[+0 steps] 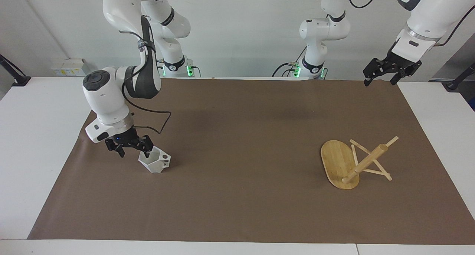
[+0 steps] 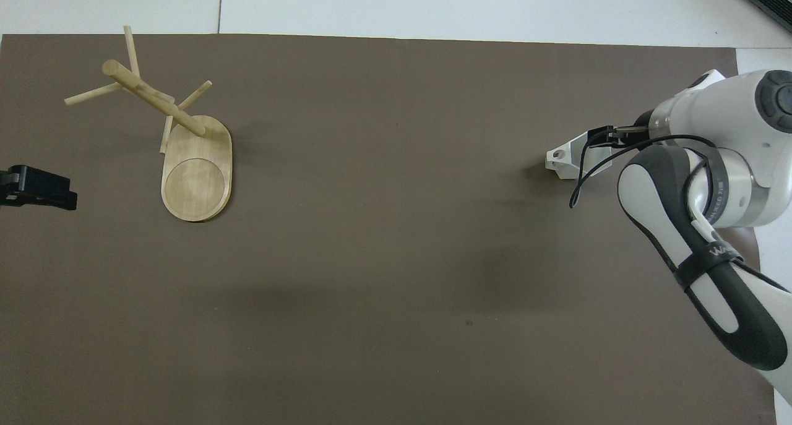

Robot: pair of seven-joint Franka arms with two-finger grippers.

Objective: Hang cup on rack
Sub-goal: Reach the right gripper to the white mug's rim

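The white faceted cup stands upright on the brown mat toward the right arm's end, its pierced handle pointing toward the table's middle. My right gripper is open and low over the cup's rim. One fingertip is over the opening and the other is outside the cup, and I cannot tell if they touch it. In the overhead view this gripper hides the cup's mouth. The bamboo rack stands toward the left arm's end, and also shows in the overhead view. My left gripper waits open and raised over the mat's corner.
The brown mat covers most of the white table. A black cable loops from the right wrist beside the cup. The left gripper shows at the overhead view's edge, nearer to the robots than the rack.
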